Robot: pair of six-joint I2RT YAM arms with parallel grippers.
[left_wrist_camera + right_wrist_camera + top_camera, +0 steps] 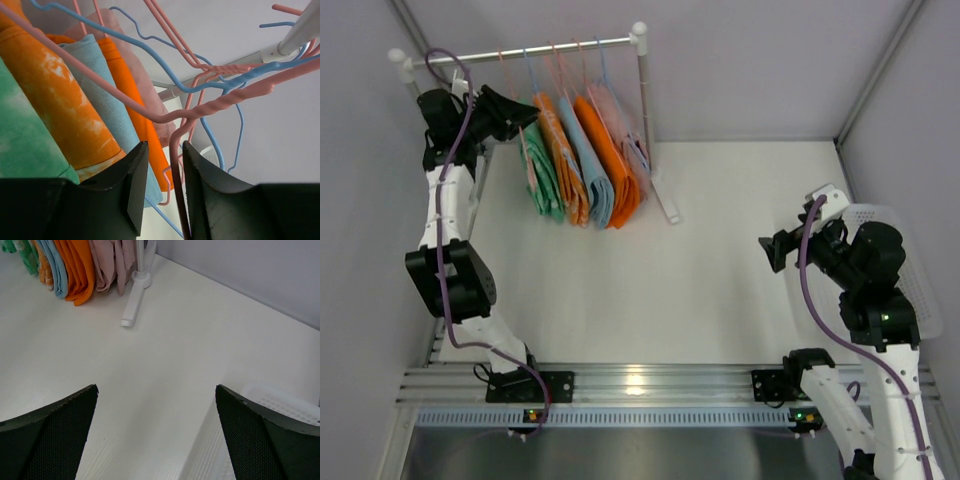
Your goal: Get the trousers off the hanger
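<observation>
Mint-green trousers (545, 175), pale white blotches, folded over thin pink hanger (220, 101).

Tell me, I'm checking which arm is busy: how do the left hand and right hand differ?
Place: the left hand is up at the white clothes rail; the right hand is over the white table beside a white mesh basket.
Gap: the left hand's fingers stand narrow, the right hand's wide.
Contents: a thin pink wire hanger runs between the left hand's fingers, nothing between the right hand's.
Both have black fingers.
</observation>
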